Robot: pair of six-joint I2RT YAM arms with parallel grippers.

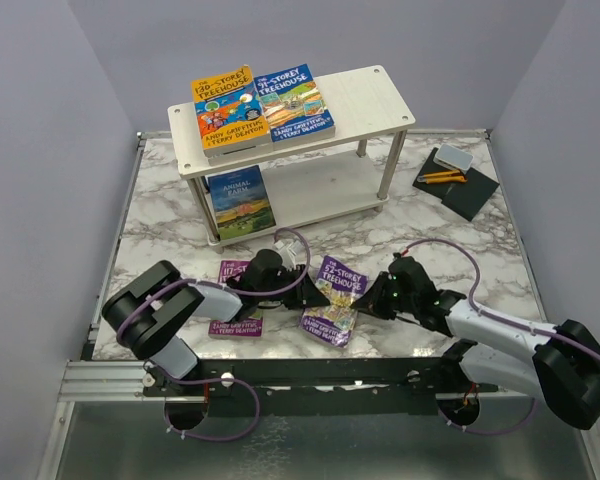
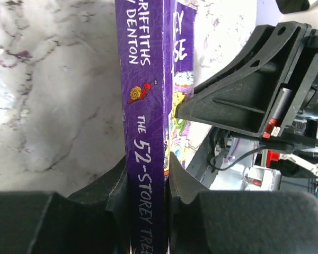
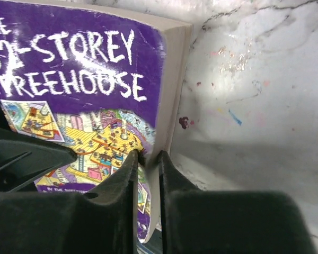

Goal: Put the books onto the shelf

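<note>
52-Storey Treehouse book [image 1: 337,300] gripped at both sides over the counter [image 1: 160,220], well apart from the shelf [image 1: 360,100].

A second purple book [image 1: 232,325] is seen flat just beside the left end effector [image 2: 148,180], which is clamped on the spine of the 52-Storey Treehouse book. At the opposite long edge the right end effector [image 3: 147,164] is set close on either side; whether it presses cannot be told. The shelf stands beyond both, and a black pad [image 1: 460,185] lies well beyond the right one.
</note>
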